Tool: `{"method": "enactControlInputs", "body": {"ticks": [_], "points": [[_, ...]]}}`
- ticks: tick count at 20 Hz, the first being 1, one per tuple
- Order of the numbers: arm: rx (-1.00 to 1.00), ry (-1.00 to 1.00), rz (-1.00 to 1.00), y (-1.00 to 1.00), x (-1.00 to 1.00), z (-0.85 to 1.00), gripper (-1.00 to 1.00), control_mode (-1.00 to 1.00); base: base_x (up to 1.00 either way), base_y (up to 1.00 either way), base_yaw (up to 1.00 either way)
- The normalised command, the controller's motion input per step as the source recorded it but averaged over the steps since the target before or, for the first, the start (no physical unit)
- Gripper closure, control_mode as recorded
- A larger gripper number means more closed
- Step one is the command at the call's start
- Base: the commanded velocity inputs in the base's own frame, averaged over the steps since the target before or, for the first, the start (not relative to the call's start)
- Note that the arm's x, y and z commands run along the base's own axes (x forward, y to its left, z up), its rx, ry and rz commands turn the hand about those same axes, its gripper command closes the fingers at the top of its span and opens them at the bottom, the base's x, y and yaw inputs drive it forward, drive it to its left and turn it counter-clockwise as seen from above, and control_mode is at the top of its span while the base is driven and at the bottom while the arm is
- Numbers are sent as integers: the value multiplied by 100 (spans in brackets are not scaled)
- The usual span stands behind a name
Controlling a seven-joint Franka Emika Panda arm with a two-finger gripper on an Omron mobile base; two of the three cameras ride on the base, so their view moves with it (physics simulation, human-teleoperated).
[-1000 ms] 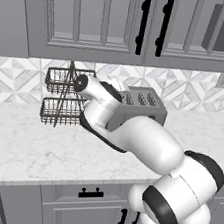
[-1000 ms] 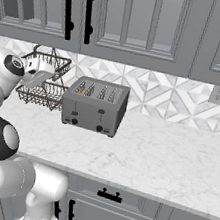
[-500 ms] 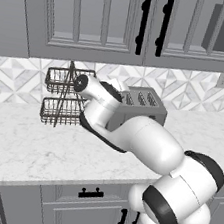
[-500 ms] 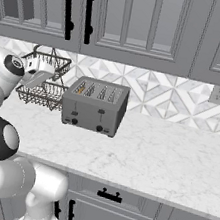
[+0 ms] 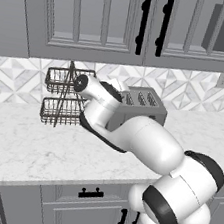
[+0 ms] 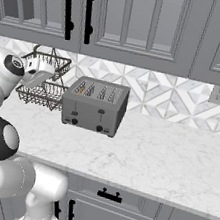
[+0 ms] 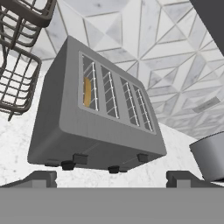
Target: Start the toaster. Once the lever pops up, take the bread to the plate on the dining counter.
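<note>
The silver-grey toaster (image 6: 95, 105) stands on the marble worktop against the tiled wall, and my arm covers part of the toaster (image 5: 144, 104) from the other side. Seen from above and in front, the toaster (image 7: 100, 118) has the bread (image 7: 87, 92) sunk in its leftmost slot, a tan slice mostly below the rim. Two dark levers (image 7: 80, 158) and small knobs sit along its front. My gripper (image 7: 112, 180) hovers open above the front of the toaster, touching nothing. My hand (image 6: 37, 72) is up beside the wire rack. The plate and the dining counter are out of view.
A black two-tier wire basket rack (image 6: 42, 88) stands just left of the toaster, close to my hand. Grey wall cabinets (image 6: 126, 23) hang above. The marble worktop (image 6: 164, 161) stretches to the right of the toaster, with an outlet (image 6: 218, 94) on the tiles.
</note>
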Motion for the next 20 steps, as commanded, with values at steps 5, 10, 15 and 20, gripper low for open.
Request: {"method": "enactControlInputs", "body": {"ticks": [5, 10, 15, 20], "points": [[0, 0, 0, 0, 0, 0, -100, -100, 0, 0, 0], [0, 0, 0, 0, 0, 0, -100, -100, 0, 0, 0], [0, 0, 0, 0, 0, 0, -100, -100, 0, 0, 0], [0, 0, 0, 0, 0, 0, -100, -100, 0, 0, 0]]}}
